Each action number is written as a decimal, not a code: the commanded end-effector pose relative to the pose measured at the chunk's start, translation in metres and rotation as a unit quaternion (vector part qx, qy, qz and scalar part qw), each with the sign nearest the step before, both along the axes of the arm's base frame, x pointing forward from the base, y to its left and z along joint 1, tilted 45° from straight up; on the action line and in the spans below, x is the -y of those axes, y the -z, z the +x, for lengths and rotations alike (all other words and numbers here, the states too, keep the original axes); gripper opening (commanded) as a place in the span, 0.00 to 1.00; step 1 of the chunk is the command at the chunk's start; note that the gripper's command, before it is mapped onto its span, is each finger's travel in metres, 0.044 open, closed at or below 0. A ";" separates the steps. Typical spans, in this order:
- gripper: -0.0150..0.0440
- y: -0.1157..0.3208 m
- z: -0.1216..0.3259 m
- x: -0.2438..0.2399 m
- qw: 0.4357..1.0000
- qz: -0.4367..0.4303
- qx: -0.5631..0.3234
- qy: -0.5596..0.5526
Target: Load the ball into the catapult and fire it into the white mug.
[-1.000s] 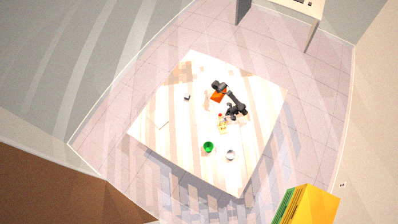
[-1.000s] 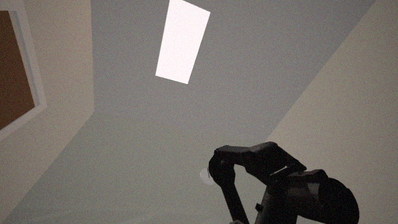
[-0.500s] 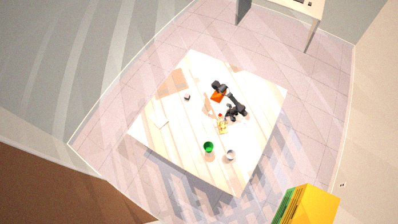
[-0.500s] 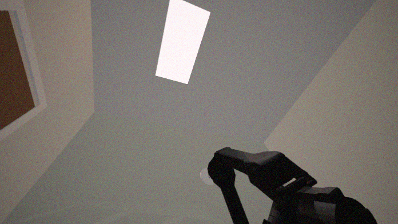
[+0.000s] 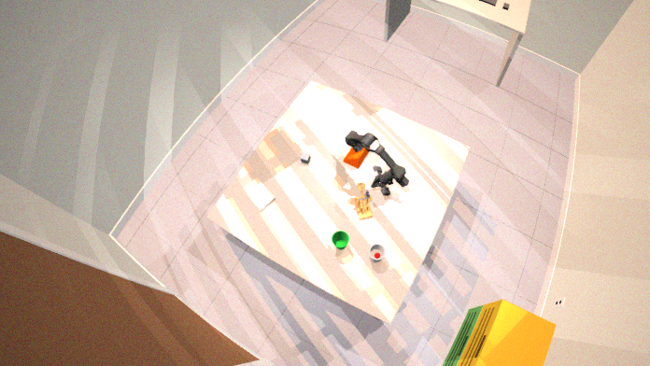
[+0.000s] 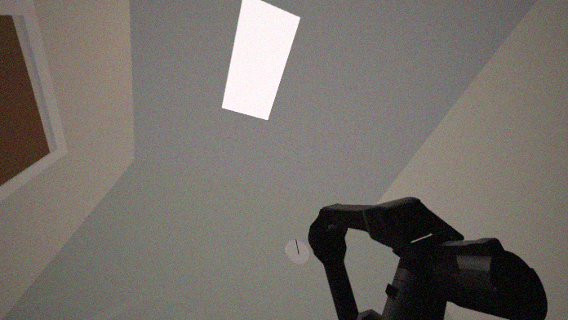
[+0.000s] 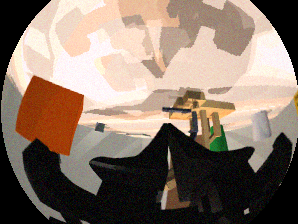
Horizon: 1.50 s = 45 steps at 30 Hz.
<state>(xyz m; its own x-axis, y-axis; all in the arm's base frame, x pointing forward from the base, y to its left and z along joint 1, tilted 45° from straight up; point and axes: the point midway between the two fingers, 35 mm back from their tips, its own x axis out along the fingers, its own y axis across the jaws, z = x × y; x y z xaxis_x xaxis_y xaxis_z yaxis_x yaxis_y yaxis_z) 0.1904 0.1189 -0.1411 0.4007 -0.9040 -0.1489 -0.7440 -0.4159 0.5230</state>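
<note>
The red ball (image 5: 376, 255) shows inside the rim of the white mug (image 5: 374, 250) in the top view. The mug also shows at the right in the wrist view (image 7: 260, 126), where no ball is visible. The tan catapult (image 5: 364, 216) (image 7: 227, 108) stands on the table between the arm and the cups. Its cup end (image 5: 361, 186) is empty. My gripper (image 5: 374, 185) (image 7: 166, 126) is shut and empty beside the catapult, on the side away from the mug. The exterior view shows only the arm, wall and ceiling.
A green cup (image 5: 340, 240) (image 7: 218, 139) stands left of the mug in the top view. An orange block (image 5: 356, 158) (image 7: 50, 115) is near the arm's base. A small dark box (image 5: 305, 159) (image 7: 100, 127) and a pale flat object (image 5: 261, 198) lie farther left.
</note>
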 end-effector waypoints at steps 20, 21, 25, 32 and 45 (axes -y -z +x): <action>0.92 -0.003 0.020 -0.083 0.973 0.202 0.097 0.047; 0.97 -0.002 0.023 -0.085 0.970 0.215 0.105 0.053; 1.00 0.002 0.036 -0.092 0.952 0.263 0.138 0.077; 1.00 0.009 0.062 -0.110 0.908 0.348 0.198 0.118; 1.00 0.008 0.123 -0.143 0.794 0.490 0.307 0.189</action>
<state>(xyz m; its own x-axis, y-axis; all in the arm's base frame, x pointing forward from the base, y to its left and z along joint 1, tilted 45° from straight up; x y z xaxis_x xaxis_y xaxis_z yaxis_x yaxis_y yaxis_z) 0.2962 0.2510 -0.1534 0.3791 -0.5956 -0.7082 -0.9202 -0.1622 -0.3562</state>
